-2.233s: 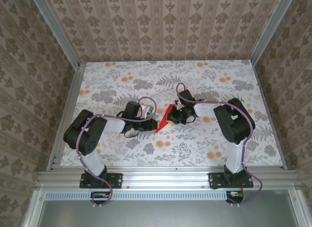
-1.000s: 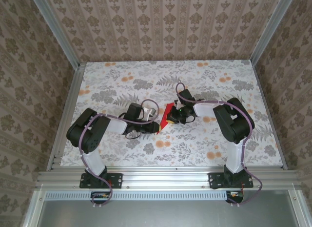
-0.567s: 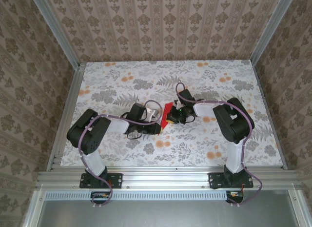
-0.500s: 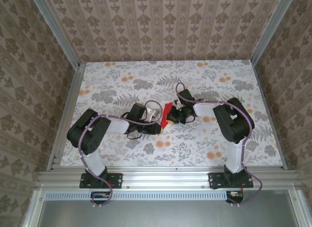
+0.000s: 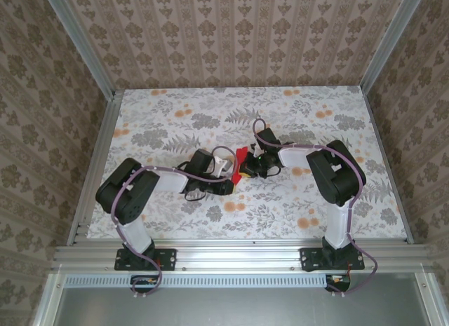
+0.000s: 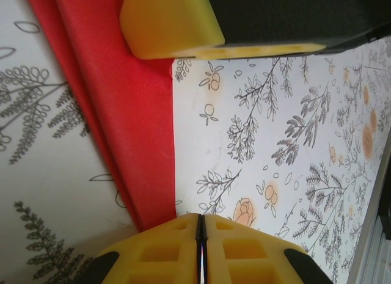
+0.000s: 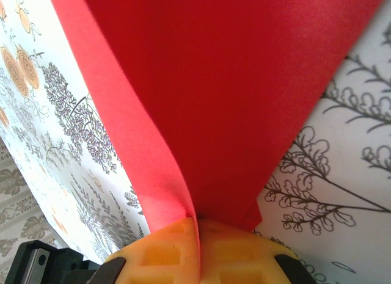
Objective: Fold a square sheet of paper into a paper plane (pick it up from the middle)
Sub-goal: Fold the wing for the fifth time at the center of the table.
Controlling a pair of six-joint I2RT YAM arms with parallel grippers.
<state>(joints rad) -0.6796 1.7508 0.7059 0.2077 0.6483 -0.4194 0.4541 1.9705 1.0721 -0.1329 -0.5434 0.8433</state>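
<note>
The square sheet of paper point(image 5: 242, 156) is a small creased red shape at mid table, between the two grippers. My right gripper point(image 5: 246, 173) is shut on it. In the right wrist view a fold of the red paper point(image 7: 244, 82) runs into the seam between the yellow pads of the right gripper point(image 7: 198, 226). My left gripper point(image 5: 227, 183) lies just left of the paper, low over the table. In the left wrist view the left gripper point(image 6: 201, 226) is shut, and the narrow end of the red paper point(image 6: 128, 125) slips under its left pad. The right gripper's yellow fingertip point(image 6: 165, 27) rests at the paper's right edge.
The table point(image 5: 302, 116) has a floral cloth. Aluminium rails run along the front edge point(image 5: 238, 254) and both sides, with wallpapered walls close behind them. Both forearms and their purple cables crowd the middle; open cloth lies at the back and right.
My left gripper has slid right, up to the paper. The red shape now shows a little shorter. The right arm has stayed put.
</note>
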